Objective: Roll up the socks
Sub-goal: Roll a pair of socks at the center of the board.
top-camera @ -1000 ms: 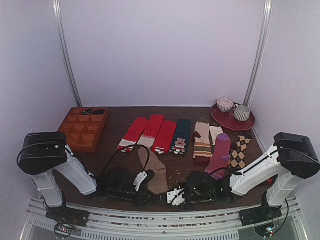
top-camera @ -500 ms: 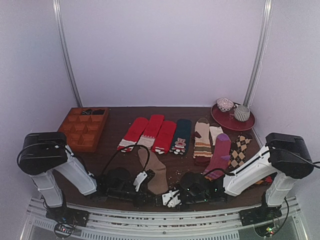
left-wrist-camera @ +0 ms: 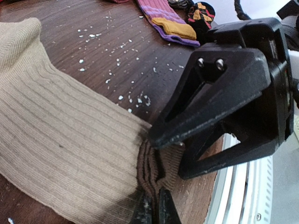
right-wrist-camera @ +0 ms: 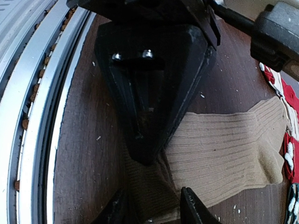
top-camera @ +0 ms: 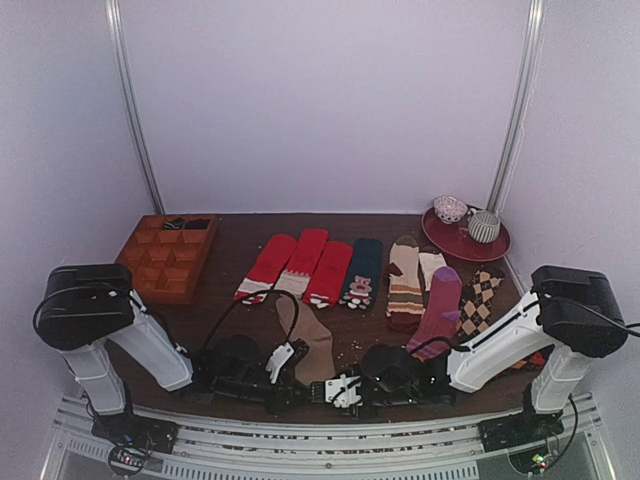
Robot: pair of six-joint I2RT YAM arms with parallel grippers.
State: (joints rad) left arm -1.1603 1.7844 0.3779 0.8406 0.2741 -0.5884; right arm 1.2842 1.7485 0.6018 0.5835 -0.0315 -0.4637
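Between the two pincers: cuff end of the tan socks.
Left gripper is clamped on the dark cuff. Facing it, the right gripper stands with jaws parted astride the same cuff. The socks' long axis runs ahead of both pincers, away from the near edge of the table; rolling would likely proceed that way.

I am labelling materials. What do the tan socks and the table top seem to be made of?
Tan socks: soft ribbed knit, probably cotton or a blend; matte, with fine parallel ribs. Table top: dark wood or wood-look laminate; grain lines show, slight sheen.
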